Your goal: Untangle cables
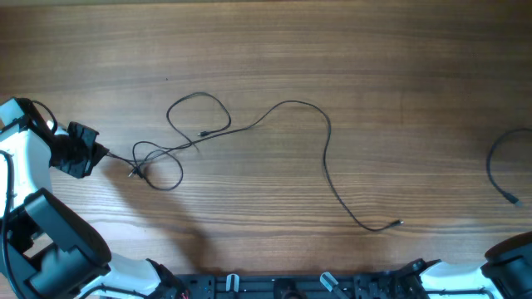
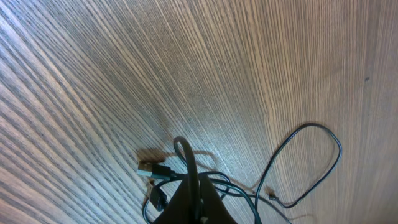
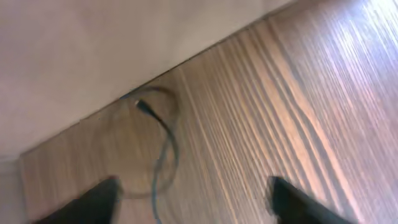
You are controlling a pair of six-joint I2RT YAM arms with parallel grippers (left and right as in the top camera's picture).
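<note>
The left gripper (image 1: 98,154) was at the left side of the overhead picture, low over the wooden table (image 1: 349,50). It was pinched tight on the long black cable (image 1: 326,141). In the left wrist picture its fingers (image 2: 211,210) made a dark point at the bottom middle. A little bend of the cable stuck up from between them. A small plug (image 2: 151,169) lay on the wood just left of that bend.

Right beside the gripper, the cable made a messy knot of loops (image 1: 158,164) in the left middle of the overhead picture. One more loop sat just above the knot. From there the cable ran up to the middle of the table and curved back down. It ended at a small tip (image 1: 394,223) in the lower middle.

A second cable (image 1: 497,162) lay at the right edge of the overhead picture, well apart from the long one. It was curved like a hook.

The right gripper (image 3: 193,190) was opened wide, with one dark finger in each lower corner of the right wrist picture. It held nothing. The second cable looked blurry on the wood above the fingers, near the table's edge.
</note>
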